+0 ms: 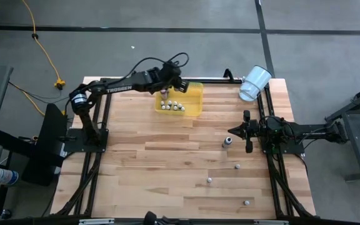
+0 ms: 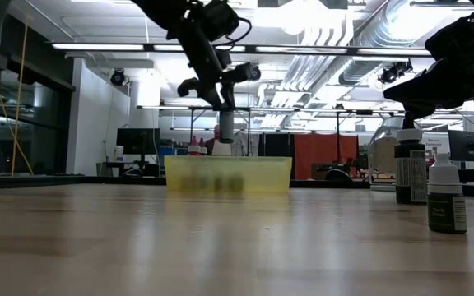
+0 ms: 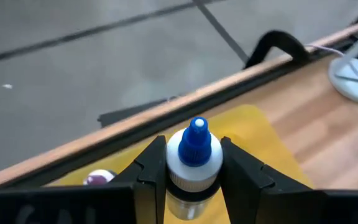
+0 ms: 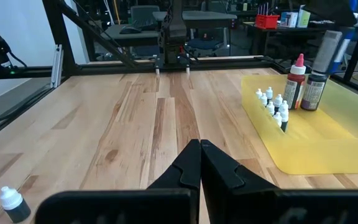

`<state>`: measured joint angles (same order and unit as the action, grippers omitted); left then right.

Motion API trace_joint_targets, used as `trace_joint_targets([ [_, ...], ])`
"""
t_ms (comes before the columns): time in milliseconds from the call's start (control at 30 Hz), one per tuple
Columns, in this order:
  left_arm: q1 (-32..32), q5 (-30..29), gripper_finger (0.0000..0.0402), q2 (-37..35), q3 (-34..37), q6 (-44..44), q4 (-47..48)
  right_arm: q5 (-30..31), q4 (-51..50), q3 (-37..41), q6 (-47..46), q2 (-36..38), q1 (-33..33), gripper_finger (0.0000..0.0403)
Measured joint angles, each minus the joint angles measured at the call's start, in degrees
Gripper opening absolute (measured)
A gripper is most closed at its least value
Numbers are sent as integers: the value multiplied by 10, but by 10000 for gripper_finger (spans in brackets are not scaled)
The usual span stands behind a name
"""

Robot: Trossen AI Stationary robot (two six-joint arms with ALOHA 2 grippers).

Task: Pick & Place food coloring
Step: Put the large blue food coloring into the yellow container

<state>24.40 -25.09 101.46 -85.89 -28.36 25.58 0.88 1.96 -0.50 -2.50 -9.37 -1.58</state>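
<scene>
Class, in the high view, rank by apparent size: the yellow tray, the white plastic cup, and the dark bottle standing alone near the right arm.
1. Translucent yellow rectangular tray
2. White plastic cup
3. Small dark food coloring bottle

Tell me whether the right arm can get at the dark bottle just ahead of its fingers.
Probably yes: the right gripper is shut and empty, the dark bottle stands alone on bare table beside it, and nothing lies between. It must open first.

Blue-tipped food coloring bottle [image 3: 194, 155] upright above tray, others inside, four on table
</scene>
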Motion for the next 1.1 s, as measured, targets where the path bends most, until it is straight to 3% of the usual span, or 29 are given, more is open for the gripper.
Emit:
trace_joint_targets([
  [467, -20, -129, 98, 69, 0, -27, -66, 0, 0, 0, 0, 0, 0, 0],
  [1100, -24, -190, 98, 152, -59, -82, -45, 0, 0, 0, 0, 0, 0, 0],
])
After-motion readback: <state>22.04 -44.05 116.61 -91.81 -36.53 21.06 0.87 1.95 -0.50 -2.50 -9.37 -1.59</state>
